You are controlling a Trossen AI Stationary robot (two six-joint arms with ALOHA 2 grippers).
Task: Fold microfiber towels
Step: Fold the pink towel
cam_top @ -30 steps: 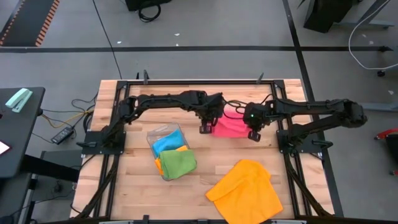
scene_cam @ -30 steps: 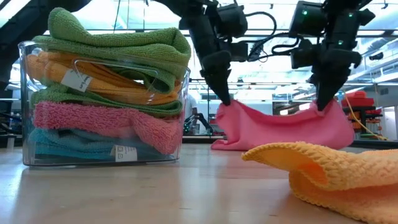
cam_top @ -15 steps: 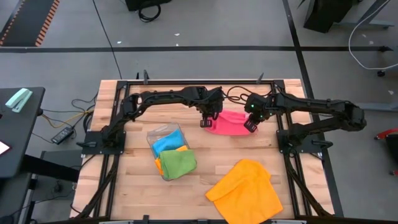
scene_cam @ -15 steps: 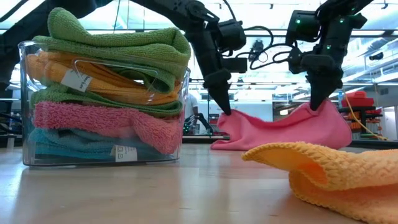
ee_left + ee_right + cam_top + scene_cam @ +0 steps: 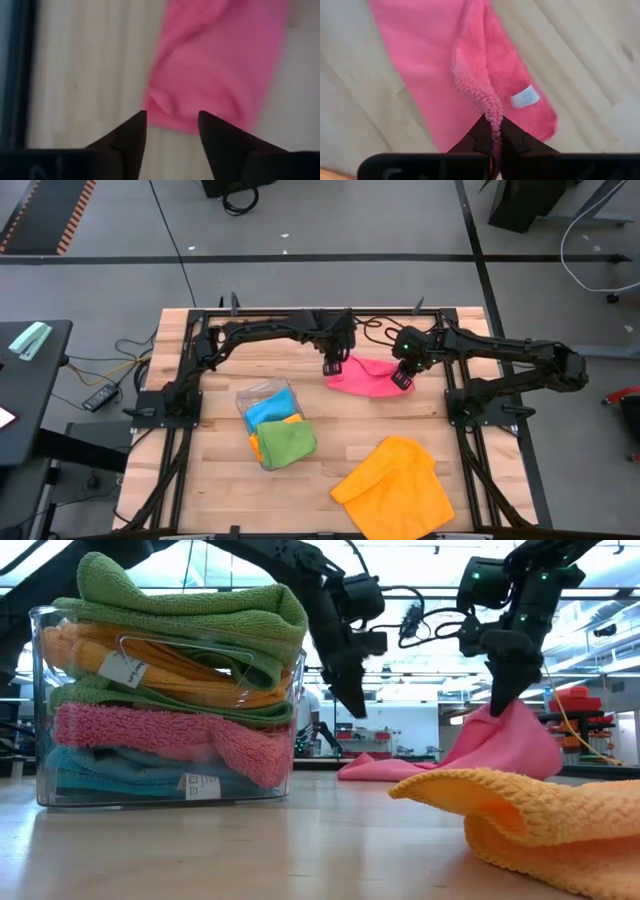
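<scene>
The right gripper [image 5: 492, 131] is closed on an edge of the pink towel [image 5: 362, 377], the hem pinched between its fingertips [image 5: 481, 129] and lifted off the table [image 5: 220, 490], so the cloth hangs from them in a slope down to the wood. The left gripper [image 5: 171, 122] stands open just above the towel's other end, its fingers [image 5: 131, 131] apart and holding nothing; the cloth seems to lie just past them, clear of both tips. Beyond the left gripper, the clear tray [image 5: 45, 700] holds a stack of folded towels [image 5: 170, 690]: blue at the bottom, then pink, green, orange and green on top. An orange towel [image 5: 395, 485] lies loose, well apart from both grippers.
</scene>
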